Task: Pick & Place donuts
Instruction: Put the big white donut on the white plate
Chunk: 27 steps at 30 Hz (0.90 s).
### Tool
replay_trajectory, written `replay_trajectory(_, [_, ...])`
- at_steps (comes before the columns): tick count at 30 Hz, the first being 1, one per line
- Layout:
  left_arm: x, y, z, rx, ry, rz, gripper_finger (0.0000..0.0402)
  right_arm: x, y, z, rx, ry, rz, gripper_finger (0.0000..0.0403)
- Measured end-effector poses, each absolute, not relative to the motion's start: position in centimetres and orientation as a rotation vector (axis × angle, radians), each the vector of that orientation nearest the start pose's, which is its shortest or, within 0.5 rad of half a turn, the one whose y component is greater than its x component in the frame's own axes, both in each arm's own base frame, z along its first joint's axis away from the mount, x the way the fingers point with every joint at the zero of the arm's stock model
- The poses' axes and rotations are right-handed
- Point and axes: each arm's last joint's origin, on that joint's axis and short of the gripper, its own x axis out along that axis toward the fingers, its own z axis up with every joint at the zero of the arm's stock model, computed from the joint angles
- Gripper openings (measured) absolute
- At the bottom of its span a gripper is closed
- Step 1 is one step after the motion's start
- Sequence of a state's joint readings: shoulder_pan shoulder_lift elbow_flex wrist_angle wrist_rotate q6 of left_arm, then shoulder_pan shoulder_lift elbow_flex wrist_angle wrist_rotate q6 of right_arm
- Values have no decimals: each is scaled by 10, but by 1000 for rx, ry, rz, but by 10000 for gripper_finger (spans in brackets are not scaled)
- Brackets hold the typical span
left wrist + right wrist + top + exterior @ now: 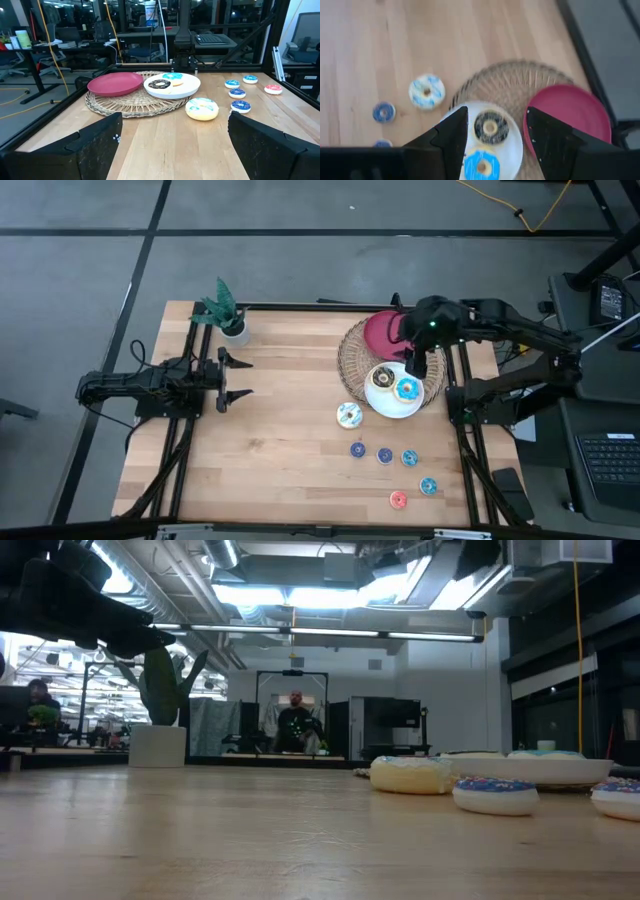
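Currently the right gripper [414, 366] hangs over the white plate [383, 405], jaws apart and empty, framing the chocolate donut [490, 127] in its wrist view without touching it, as far as I can tell. On that plate sit two of the larger rings: the chocolate one and, beside it, the blue-iced donut [407, 389]. The plate rests on a wicker mat [352, 356], overlapping a red plate [383, 333] that holds nothing visible. Just off the mat, on bare wood, lies the white-iced donut [348, 415], not yet placed. Farther toward the near edge the five small rings are scattered apart from one another: three blue ones in a loose row [385, 454], a fourth blue [428, 486], and the red-pink one [398, 499] near it. The left gripper [228, 375] waits at the far left of the table, jaws fully apart, holding nothing, well apart from every donut; a potted plant [226, 310] stands near it. Judgement: two of eight appear placed, six remain on the table. Whether the red plate is meant for some of them cannot be told. The chocolate ring is nearest the right arm.
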<state>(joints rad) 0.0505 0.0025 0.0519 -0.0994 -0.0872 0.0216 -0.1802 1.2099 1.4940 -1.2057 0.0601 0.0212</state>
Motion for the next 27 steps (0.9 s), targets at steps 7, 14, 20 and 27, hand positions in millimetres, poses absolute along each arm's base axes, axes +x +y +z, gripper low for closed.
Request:
replay_trajectory(7, [94,7,171,22,51,138,353,186,-36,418,37,760,-226,202])
replay_trajectory(14, [94,7,171,22,51,137,352,169,-33,429,7,682,-220,202])
replay_trajectory(20, [94,7,171,22,52,137,353,156,-30,436,3,630,-222,202])
replay_trajectory(27, [94,7,171,22,51,137,354,143,-28,446,-2,536,-226,202])
